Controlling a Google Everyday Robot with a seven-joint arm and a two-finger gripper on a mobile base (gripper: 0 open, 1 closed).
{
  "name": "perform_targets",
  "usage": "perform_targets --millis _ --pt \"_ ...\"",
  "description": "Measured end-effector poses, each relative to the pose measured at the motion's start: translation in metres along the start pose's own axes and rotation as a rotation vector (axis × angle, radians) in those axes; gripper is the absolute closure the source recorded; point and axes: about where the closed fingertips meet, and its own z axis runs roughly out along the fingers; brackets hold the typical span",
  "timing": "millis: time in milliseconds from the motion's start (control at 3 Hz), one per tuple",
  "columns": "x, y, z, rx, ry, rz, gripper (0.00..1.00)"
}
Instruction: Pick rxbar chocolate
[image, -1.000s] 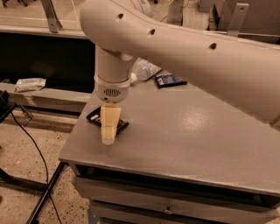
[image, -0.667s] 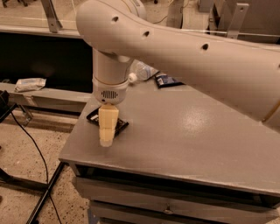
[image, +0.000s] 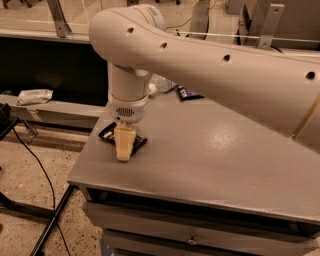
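Speckled floor (image: 25, 180) fills the lower left of your view, and a low ledge (image: 65, 110) runs behind it along a dark wall. Your grey worktop (image: 215, 155) takes up the middle and right, with a drawer front (image: 190, 232) beneath its near edge. Your big white arm (image: 215, 65) sweeps in from the right across the top and bends down at the worktop's left side. At its end the cream claw (image: 123, 156) points straight down, its tip low near the worktop's left edge. Whether it is apart, together or clamped, you cannot tell from this angle. The rxbar chocolate (image: 106, 134) lies flat on the worktop right under the claw, with black corners showing on either side of it. Well apart, at the back of the worktop, lies another dark bar (image: 189, 94), with a clear bottle (image: 161, 84) just beside it, partly hidden by the arm. A white crumpled packet (image: 34, 96) rests on the ledge to the left.
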Motion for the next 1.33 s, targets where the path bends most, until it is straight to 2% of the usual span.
perform_targets --millis 667,1000,1333 --pt "-0.001 0.0 -0.009 -0.001 0.002 0.005 0.86" --pt "0.006 -0.005 -0.02 0.008 -0.05 0.025 1.0" --pt "0.024 -0.022 -0.044 0.017 -0.158 0.054 1.0"
